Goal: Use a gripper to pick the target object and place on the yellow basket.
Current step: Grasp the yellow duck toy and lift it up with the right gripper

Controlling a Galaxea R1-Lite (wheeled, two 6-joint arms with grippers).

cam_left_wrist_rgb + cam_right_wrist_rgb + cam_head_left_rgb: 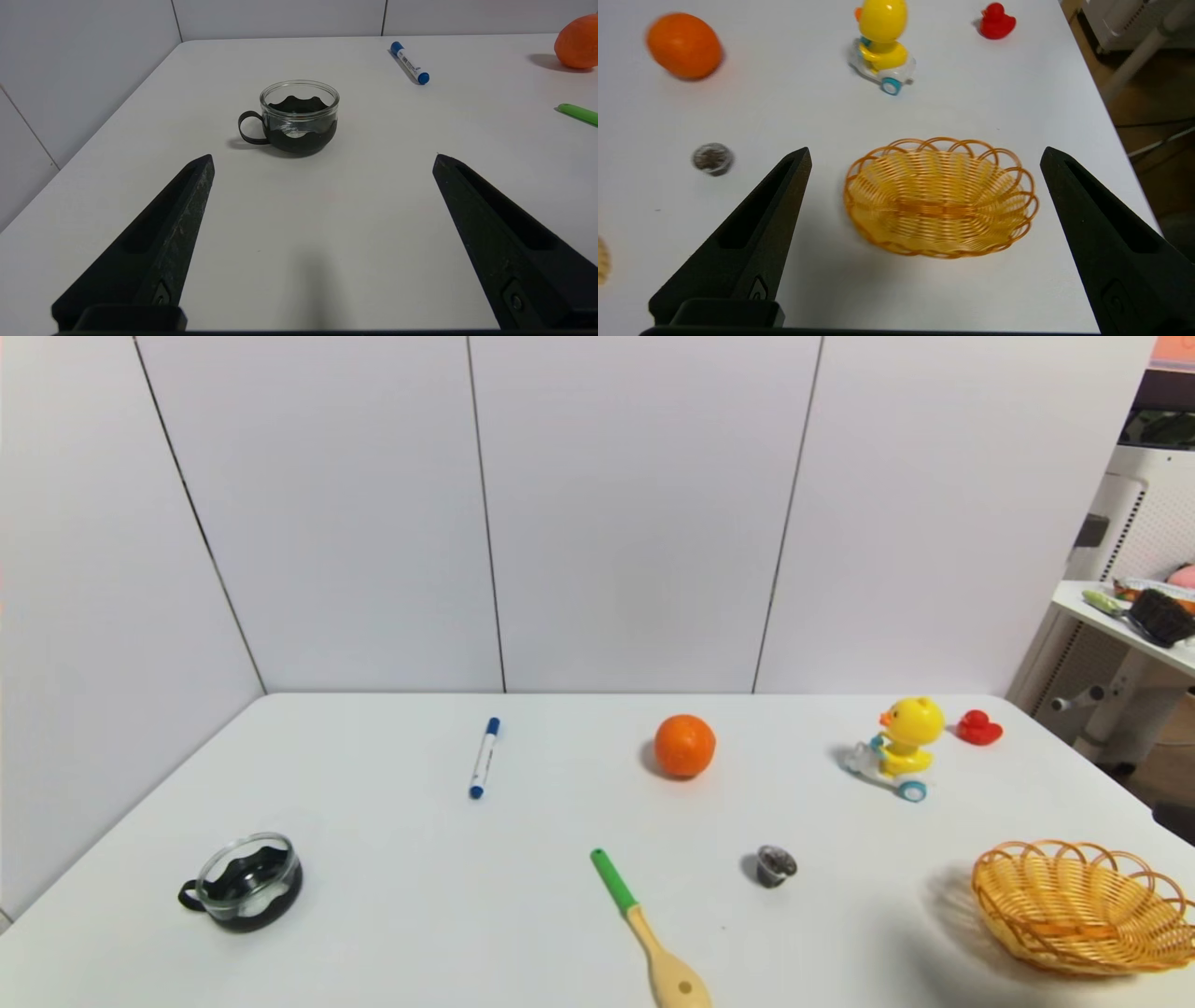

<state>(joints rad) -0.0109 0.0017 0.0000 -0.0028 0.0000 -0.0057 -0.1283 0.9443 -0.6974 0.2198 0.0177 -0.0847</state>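
Observation:
The yellow duck on its white tricycle with blue wheels (pixel 901 747) (pixel 882 44) stands upright at the far right of the white table. The yellow basket (pixel 1083 905) (pixel 941 198) sits empty at the near right corner. My right gripper (pixel 924 154) hangs open above the table, on the near side of the basket, nothing between its fingers; the duck lies beyond the basket. My left gripper (pixel 322 158) is open over the near left of the table, short of a glass cup. Only the tip of my right gripper shows at the right edge of the head view.
A small red duck (pixel 978 728) sits just right of the toy. An orange (pixel 684 745), a blue marker (pixel 484 758), a green-handled wooden spoon (pixel 649 933), a small dark cap (pixel 775 865) and a glass cup (pixel 245 882) are spread over the table. The table's right edge (pixel 1106 116) runs close to the basket.

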